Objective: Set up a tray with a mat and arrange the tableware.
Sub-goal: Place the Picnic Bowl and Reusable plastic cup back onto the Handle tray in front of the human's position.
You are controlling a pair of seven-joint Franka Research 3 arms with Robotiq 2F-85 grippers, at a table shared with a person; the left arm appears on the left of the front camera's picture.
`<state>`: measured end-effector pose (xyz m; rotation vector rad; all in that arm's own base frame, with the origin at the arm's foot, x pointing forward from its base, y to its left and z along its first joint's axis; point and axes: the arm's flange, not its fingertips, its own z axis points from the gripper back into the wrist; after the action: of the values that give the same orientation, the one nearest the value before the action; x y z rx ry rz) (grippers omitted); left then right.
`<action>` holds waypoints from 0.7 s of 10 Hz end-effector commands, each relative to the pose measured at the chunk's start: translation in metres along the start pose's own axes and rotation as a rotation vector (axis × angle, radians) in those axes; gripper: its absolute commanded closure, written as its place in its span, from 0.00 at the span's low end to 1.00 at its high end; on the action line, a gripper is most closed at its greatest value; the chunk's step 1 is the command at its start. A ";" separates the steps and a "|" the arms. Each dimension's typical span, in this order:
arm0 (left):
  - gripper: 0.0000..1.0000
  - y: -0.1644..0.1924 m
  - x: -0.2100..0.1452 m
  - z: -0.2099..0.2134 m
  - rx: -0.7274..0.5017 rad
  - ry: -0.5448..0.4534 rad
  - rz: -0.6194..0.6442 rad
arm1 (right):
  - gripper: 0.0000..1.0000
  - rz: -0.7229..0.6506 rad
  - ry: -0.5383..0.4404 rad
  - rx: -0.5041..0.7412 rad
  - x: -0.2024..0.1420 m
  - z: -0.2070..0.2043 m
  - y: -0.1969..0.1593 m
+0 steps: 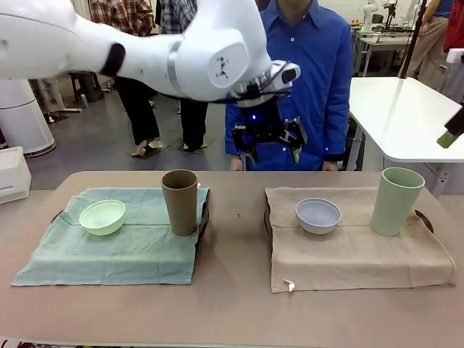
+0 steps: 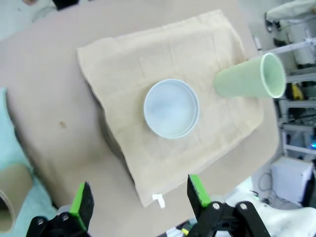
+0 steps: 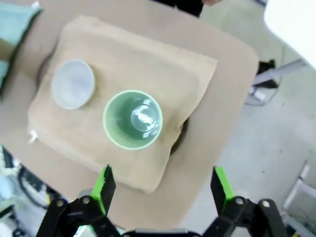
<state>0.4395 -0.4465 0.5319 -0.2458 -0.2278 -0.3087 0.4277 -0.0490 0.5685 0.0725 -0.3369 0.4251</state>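
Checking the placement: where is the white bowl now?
In the front view the white bowl sits on the beige mat, right of centre, with the pale green cup to its right.

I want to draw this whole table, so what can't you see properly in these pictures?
- Trays: the green mat and beige mat cover them; in the front view just dark edges peek out.
- Brown cup: cut off by the left wrist view's corner.
- Right claw: mostly cut off by the front view's right edge.
- White tag on the beige mat: too small to read.
- Person: the left arm hides part of them.
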 end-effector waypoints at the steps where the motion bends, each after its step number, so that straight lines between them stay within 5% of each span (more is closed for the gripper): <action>1: 0.00 0.001 -0.020 0.035 0.098 0.002 0.004 | 0.00 0.001 0.060 -0.013 -0.006 0.017 0.033; 5: 0.00 0.010 -0.043 0.086 0.187 0.004 0.047 | 0.00 -0.003 0.089 0.007 -0.021 0.070 0.061; 6: 0.00 0.000 -0.032 0.074 0.139 0.014 0.004 | 0.00 0.157 0.046 0.159 -0.020 0.062 0.053; 7: 0.00 0.000 -0.032 0.074 0.139 0.014 0.004 | 0.00 0.018 0.058 0.024 -0.022 0.069 0.064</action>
<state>0.3926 -0.4132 0.6006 -0.0935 -0.2308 -0.2783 0.3584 -0.0122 0.6272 0.1096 -0.2709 0.5032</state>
